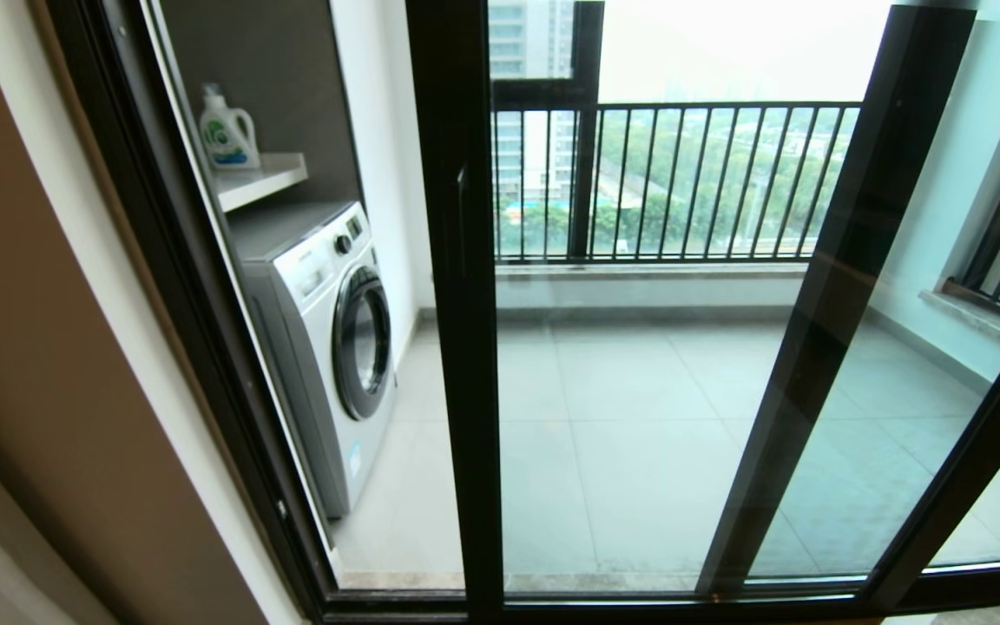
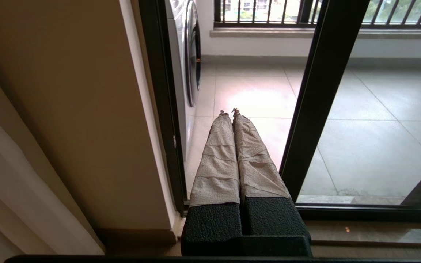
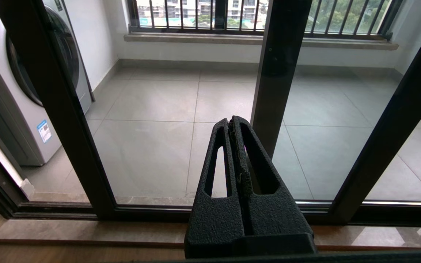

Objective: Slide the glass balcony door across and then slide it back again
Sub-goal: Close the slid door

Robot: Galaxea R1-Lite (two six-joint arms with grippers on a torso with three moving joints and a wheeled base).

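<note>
The glass balcony door stands partly slid open. Its black upright carries a small black handle, and an open gap shows between that upright and the outer frame. Neither arm shows in the head view. My left gripper is shut on nothing, its paper-wrapped fingers pointing low into the gap beside the door upright. My right gripper is shut and empty, hovering low before the door's glass, with the handled upright off to one side.
Behind the glass stand a second black upright and a third. A washing machine and a detergent bottle on a shelf sit on the balcony's left. A railing closes the far side. A beige wall is at left.
</note>
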